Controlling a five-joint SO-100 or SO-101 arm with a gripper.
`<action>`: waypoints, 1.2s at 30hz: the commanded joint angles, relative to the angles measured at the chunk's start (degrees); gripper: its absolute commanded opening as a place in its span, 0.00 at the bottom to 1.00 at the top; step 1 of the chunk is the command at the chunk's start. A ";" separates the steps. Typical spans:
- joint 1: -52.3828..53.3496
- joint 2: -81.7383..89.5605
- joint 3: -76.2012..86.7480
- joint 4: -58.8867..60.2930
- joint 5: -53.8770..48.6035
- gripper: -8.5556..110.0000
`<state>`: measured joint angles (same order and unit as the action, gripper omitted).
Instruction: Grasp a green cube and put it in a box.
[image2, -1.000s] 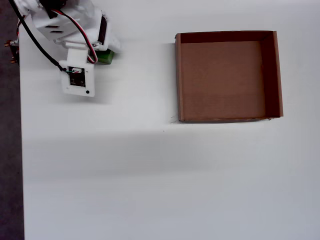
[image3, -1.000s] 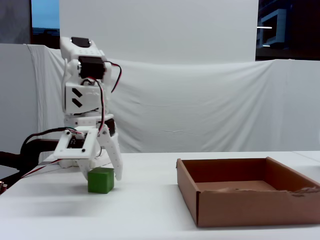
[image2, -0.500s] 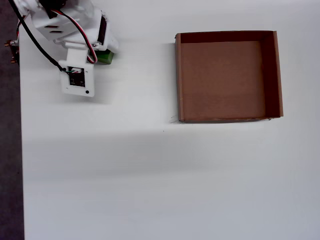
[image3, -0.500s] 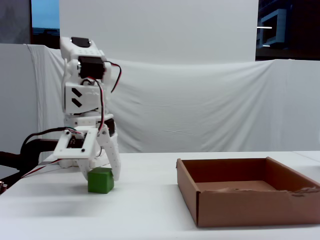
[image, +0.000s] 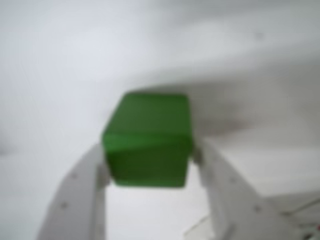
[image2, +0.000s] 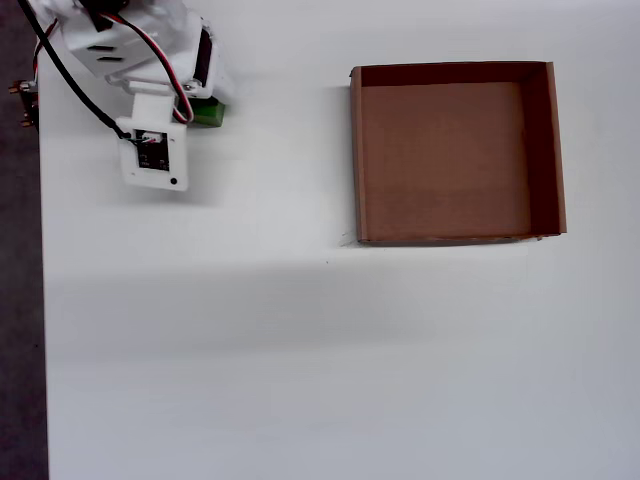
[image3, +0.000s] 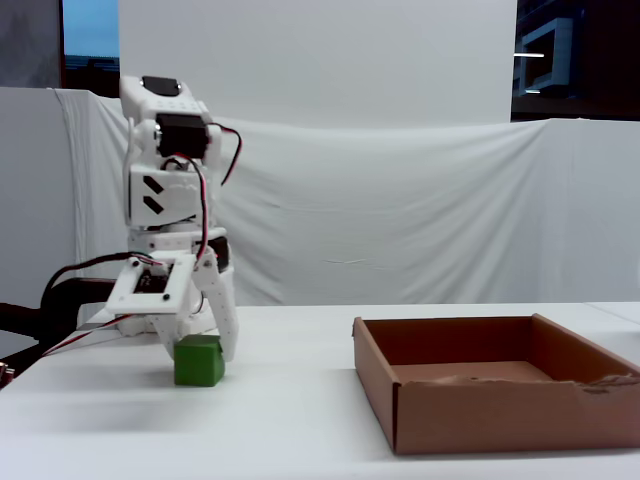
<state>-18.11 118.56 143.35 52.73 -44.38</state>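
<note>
The green cube (image: 147, 140) fills the middle of the blurred wrist view, with both white fingers pressed against its left and right faces. My gripper (image: 150, 159) is shut on it. In the fixed view the green cube (image3: 199, 361) rests on the white table at the left, and the gripper (image3: 199, 346) comes down over it. From overhead only a corner of the green cube (image2: 211, 114) shows under the arm. The box (image2: 357, 160), brown cardboard with nothing in it, lies far to the right of the cube; its near wall (image3: 500, 420) faces the fixed camera.
The white arm (image3: 165, 200) with its red and black cables (image2: 70, 75) stands at the table's far left. The table's left edge (image2: 42, 300) borders a dark strip. A white cloth backdrop (image3: 400, 200) hangs behind the table.
The fingers have closed in onto the cube's sides. The cube has shifted slightly left in the fixed view. The box has not moved.
</note>
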 joint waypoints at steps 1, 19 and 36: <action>0.44 1.85 -0.09 -0.44 -0.79 0.24; 0.35 2.20 0.44 -1.14 -0.79 0.20; -6.33 8.61 -5.19 5.98 -0.79 0.20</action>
<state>-22.94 124.72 142.82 57.57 -44.38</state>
